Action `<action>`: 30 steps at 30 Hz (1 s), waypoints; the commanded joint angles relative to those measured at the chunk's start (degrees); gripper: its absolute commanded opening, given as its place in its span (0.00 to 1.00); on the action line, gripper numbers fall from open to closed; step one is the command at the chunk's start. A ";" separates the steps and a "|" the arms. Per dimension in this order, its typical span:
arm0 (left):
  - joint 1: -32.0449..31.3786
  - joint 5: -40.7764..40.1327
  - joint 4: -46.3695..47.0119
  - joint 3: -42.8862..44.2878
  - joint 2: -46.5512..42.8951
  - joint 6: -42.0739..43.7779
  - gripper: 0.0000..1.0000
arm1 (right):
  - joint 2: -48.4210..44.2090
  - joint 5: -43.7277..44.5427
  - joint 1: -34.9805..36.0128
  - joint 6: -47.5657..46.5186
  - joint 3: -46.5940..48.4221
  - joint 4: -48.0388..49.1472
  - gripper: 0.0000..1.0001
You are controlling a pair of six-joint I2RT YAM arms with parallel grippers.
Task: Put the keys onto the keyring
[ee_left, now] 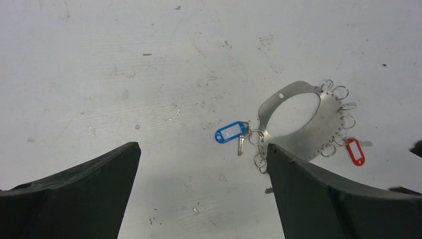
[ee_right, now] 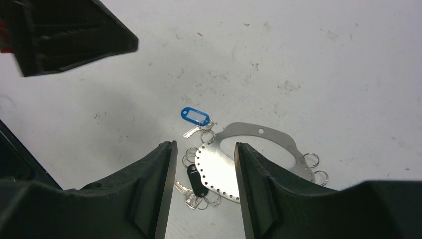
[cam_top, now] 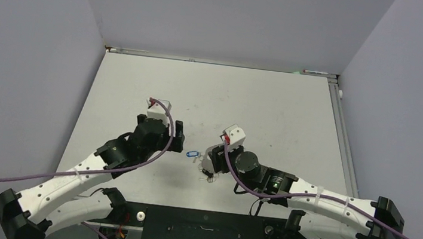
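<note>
My left arm reaches forward and inward, and my left gripper hangs just left of the keyring with its jaws spread wide, holding nothing. My right arm bends in from the opposite side. My right gripper hovers over the keyring's near edge, jaws parted more narrowly, clamping nothing.

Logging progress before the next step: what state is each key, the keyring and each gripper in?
keyring: flat on the table, not held.
blue-tagged key: flat at the keyring's rim; hooked on or not, cannot tell.
red-tagged key: flat at the rim, by split rings.
dark-headed key: flat beside the rim.
left gripper: open, empty.
right gripper: open, above the keyring's edge.
</note>
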 commanded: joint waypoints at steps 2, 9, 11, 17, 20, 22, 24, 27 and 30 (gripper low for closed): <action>-1.17 -0.71 -13.06 4.82 -8.82 -1.23 0.96 | 4.45 0.90 1.36 5.72 -1.30 5.49 0.47; -0.24 -1.46 -4.10 -2.40 -27.18 4.24 0.96 | 10.42 2.98 5.81 13.13 -2.96 7.55 0.47; 2.82 2.74 -2.19 -3.75 -28.58 4.72 0.96 | 12.73 3.48 7.01 15.08 -3.13 8.21 0.46; 6.81 -0.83 -6.33 -1.57 -21.94 6.61 0.96 | 18.87 0.12 7.80 19.16 -5.40 14.08 0.41; 6.92 1.25 -6.73 -0.92 -19.32 7.01 0.96 | 22.19 -0.84 7.32 19.30 -5.27 15.26 0.38; 7.04 2.05 -6.72 -0.81 -18.56 7.21 0.96 | 24.39 -2.70 6.40 19.27 -5.30 16.54 0.36; 7.26 2.56 -6.57 -0.95 -18.47 7.43 0.96 | 26.36 -4.93 5.46 19.24 -5.43 18.27 0.34; 7.44 3.69 -6.08 -1.30 -18.64 7.78 0.96 | 28.87 -6.08 4.63 19.47 -5.60 19.32 0.33; 7.52 4.23 -5.89 -1.43 -18.65 8.29 0.96 | 30.38 -6.30 3.32 20.38 -6.59 19.21 0.32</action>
